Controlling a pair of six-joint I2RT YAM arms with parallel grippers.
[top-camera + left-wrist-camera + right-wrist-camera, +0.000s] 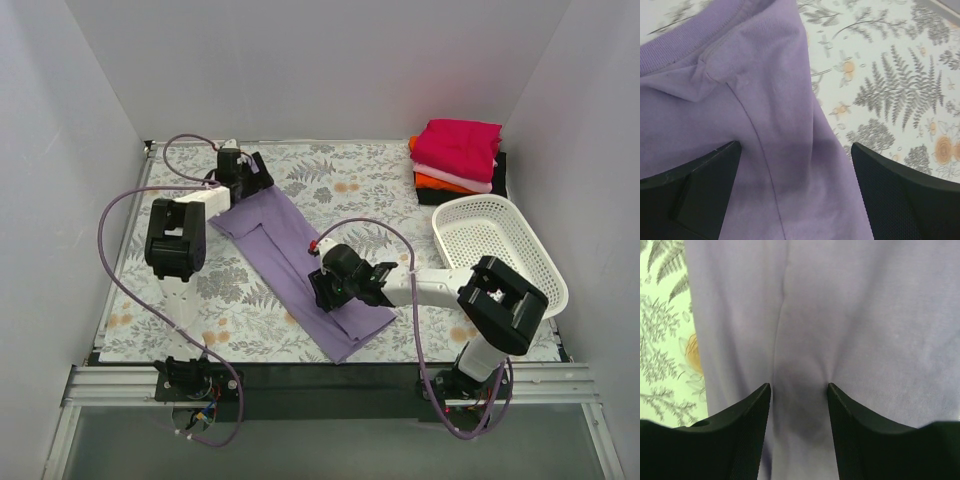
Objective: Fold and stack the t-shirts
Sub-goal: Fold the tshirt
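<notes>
Evidently the limp, light lavender t-shirt (300, 265) wants pinching at an edge; left pincer (795, 147) gapes wide, right pincer (799, 387) half-narrowed on cloth.

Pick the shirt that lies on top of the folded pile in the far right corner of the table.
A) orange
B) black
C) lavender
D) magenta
D: the magenta shirt is the uppermost one there, with the other colours showing only as edges beneath it; the lavender shirt lies spread out between the arms.
</notes>
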